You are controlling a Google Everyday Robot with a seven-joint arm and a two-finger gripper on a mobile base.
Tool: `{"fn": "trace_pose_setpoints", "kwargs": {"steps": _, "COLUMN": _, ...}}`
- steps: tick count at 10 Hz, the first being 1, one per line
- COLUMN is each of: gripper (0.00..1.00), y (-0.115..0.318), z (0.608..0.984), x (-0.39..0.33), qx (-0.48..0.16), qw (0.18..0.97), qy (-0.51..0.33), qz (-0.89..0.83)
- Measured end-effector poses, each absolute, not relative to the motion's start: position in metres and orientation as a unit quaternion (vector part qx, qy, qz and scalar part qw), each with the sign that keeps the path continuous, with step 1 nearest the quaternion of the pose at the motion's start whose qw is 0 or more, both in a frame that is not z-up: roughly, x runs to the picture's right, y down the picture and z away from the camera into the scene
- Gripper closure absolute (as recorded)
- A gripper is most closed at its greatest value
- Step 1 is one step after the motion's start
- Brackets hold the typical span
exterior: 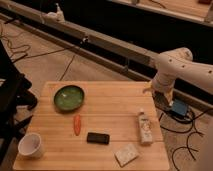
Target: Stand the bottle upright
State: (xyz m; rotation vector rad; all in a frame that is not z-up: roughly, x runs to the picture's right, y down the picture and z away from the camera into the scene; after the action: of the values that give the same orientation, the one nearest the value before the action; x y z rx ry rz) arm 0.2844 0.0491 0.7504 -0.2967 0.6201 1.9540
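Note:
The bottle [145, 128] is slim, pale and white-capped. It lies flat on its side near the right edge of the wooden table [115, 107], with its cap pointing toward the far side. My white arm [172, 67] reaches in from the right. Its gripper [149, 90] hangs just past the table's far right corner, above and behind the bottle and apart from it.
On the table are a green bowl [69, 97], an orange carrot [77, 124], a black phone [98, 138], a pale sponge block [126, 154] and a white cup [31, 145]. A blue box [178, 108] and cables lie on the floor at right.

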Motion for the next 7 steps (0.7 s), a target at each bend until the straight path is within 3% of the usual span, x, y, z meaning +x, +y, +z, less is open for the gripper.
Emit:
{"fn": "trace_pose_setpoints", "kwargs": {"steps": 4, "gripper": 0.20, "y": 0.074, "z": 0.776, "x": 0.259, "qx": -0.175, "qw": 0.500, "qy": 0.269, "qz": 0.805}}
{"fn": "trace_pose_setpoints", "kwargs": {"steps": 7, "gripper": 0.20, "y": 0.074, "z": 0.775, "x": 0.261, "qx": -0.174, "qw": 0.498, "qy": 0.269, "qz": 0.806}}
